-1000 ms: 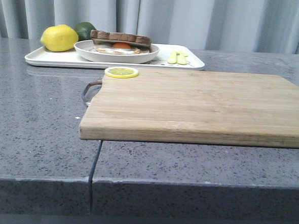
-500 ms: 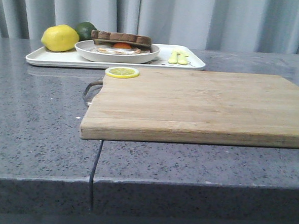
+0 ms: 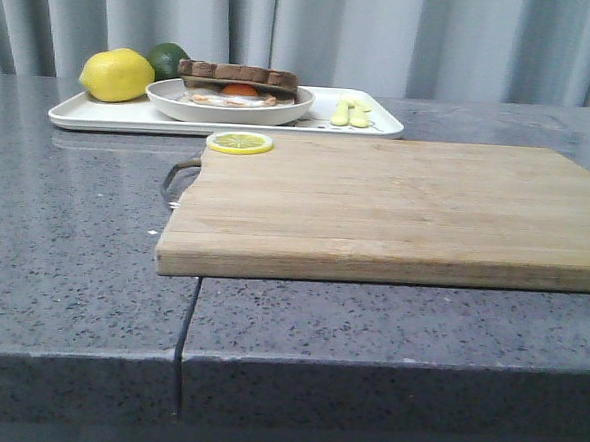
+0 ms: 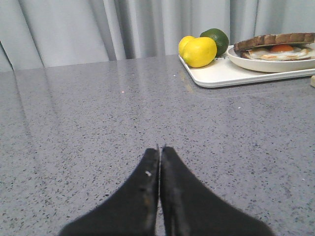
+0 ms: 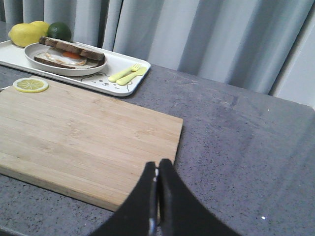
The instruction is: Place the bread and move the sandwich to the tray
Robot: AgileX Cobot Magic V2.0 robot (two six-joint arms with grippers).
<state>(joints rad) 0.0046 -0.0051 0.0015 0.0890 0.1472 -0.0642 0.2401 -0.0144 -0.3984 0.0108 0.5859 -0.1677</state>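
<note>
The sandwich (image 3: 238, 80) is at the far left, a brown slice of bread (image 3: 238, 73) lying over a fried egg with an orange yolk. It sits in a round white plate (image 3: 229, 109), which stands on the white tray (image 3: 101, 116). My left gripper (image 4: 160, 147) is shut with nothing in it, low over bare grey counter, well short of the tray (image 4: 221, 78) and sandwich (image 4: 275, 44). Over the near right corner of the cutting board my right gripper (image 5: 158, 161) is also shut and empty, far from the sandwich (image 5: 69, 51). Neither gripper shows in the front view.
A wooden cutting board (image 3: 376, 206) with a metal handle fills the middle, a lemon slice (image 3: 240, 143) on its far left corner. A lemon (image 3: 117, 75), a lime (image 3: 168, 58) and a yellow fork and spoon (image 3: 352, 112) share the tray. Grey curtain hangs behind.
</note>
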